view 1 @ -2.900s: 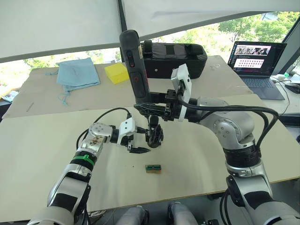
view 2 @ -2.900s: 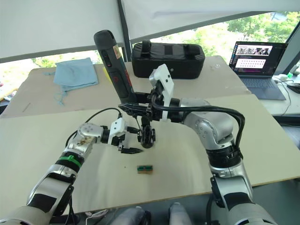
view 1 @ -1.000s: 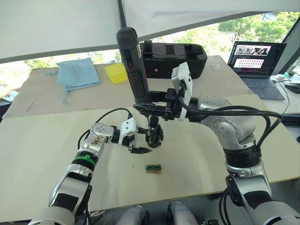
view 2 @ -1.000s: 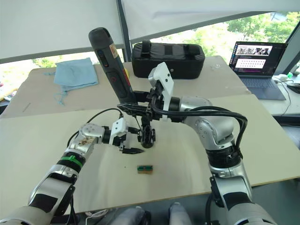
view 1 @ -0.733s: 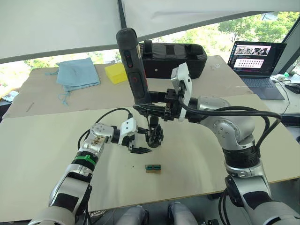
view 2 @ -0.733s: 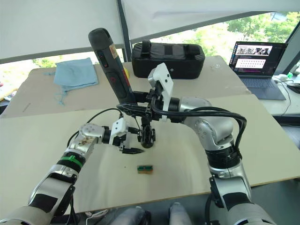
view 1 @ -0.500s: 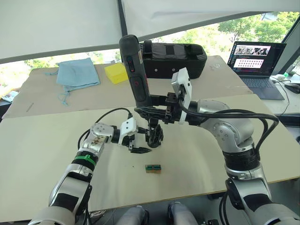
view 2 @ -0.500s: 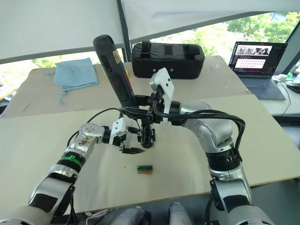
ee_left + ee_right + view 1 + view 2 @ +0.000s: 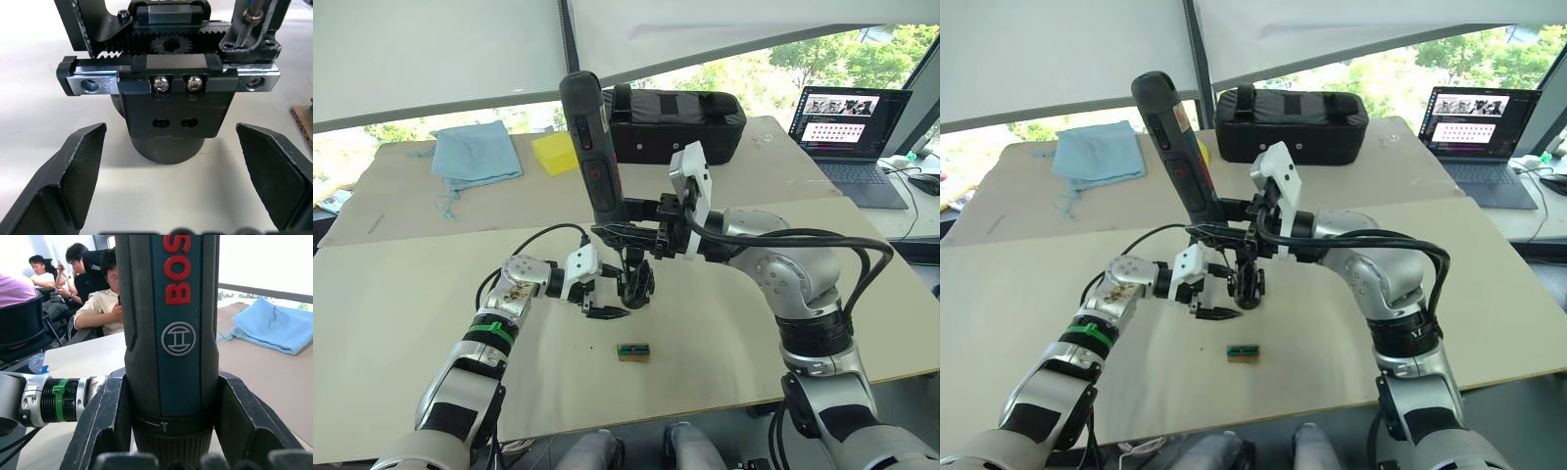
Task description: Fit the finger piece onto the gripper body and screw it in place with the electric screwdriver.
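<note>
The electric screwdriver (image 9: 592,147) stands nearly upright, top tilted to my left, with my right gripper (image 9: 631,231) shut on its lower end; the fingers (image 9: 105,416) clamp both sides of the barrel (image 9: 168,333). Its thin bit (image 9: 248,17) points down onto one end of the gripper body (image 9: 635,285), which stands on the table. The body shows a toothed rack, a silver rail and a black block with two screws (image 9: 175,105). The finger piece cannot be told apart from the body. My left gripper (image 9: 604,311) is open beside the body, one finger (image 9: 73,166) on each side, not touching.
A small green-and-brown block (image 9: 633,352) lies on the table just in front of the body. At the back are a large black case (image 9: 675,122), a yellow block (image 9: 556,152), a blue cloth (image 9: 470,152) and a laptop (image 9: 852,122). Seated people (image 9: 98,298) show behind.
The screwdriver's top has swayed slightly left and right with my right wrist, the bit staying over the gripper body. My left gripper and the body have not moved.
</note>
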Tool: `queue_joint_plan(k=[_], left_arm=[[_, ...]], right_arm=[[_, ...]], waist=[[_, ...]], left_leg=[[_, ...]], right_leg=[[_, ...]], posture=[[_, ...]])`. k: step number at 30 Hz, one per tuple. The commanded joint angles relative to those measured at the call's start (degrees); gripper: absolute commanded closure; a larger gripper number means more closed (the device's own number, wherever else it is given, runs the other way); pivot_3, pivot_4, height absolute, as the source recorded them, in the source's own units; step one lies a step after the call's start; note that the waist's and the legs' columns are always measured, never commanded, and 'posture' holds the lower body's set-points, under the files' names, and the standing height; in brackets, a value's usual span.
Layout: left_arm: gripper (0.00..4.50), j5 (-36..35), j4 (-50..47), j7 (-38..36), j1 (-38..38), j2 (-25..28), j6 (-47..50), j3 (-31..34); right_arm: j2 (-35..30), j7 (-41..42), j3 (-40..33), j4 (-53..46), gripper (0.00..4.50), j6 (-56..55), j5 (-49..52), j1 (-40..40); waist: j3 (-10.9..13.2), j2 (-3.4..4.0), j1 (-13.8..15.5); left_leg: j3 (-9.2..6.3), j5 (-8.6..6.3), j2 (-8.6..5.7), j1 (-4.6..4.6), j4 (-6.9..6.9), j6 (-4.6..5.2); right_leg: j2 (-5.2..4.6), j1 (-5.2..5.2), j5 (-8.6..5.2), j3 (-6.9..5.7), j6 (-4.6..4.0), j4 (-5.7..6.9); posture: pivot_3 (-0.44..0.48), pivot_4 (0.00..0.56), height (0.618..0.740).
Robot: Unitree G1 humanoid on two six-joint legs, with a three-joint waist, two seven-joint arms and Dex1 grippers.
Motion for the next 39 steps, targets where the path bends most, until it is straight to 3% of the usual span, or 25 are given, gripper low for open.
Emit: queue_joint_plan(k=[1, 39], left_arm=[[0.00, -0.3, -1.1, -0.1, -0.7, 0.2, -0.6, 0.9], [0.00, -0.2, -1.4, 0.0, -0.3, 0.3, -0.5, 0.9]], right_arm=[[0.1, 0.7, -1.1, -2.3, 2.58, -3.1, 0.0, -2.0], [0.5, 0.0, -2.2, -3.3, 2.58, -1.6, 1.3, -2.1]], waist=[[0.0, 0.00, 0.0], [0.0, 0.00, 0.0]], left_leg=[[0.00, 0.00, 0.00, 0.00, 0.00, 0.00], [0.00, 0.00, 0.00, 0.00, 0.01, 0.00]], right_leg=[[0.00, 0.00, 0.00, 0.00, 0.00, 0.00], [0.00, 0.00, 0.00, 0.00, 0.00, 0.01]], posture=[[0.000, 0.150, 0.740], [0.000, 0.150, 0.740]])
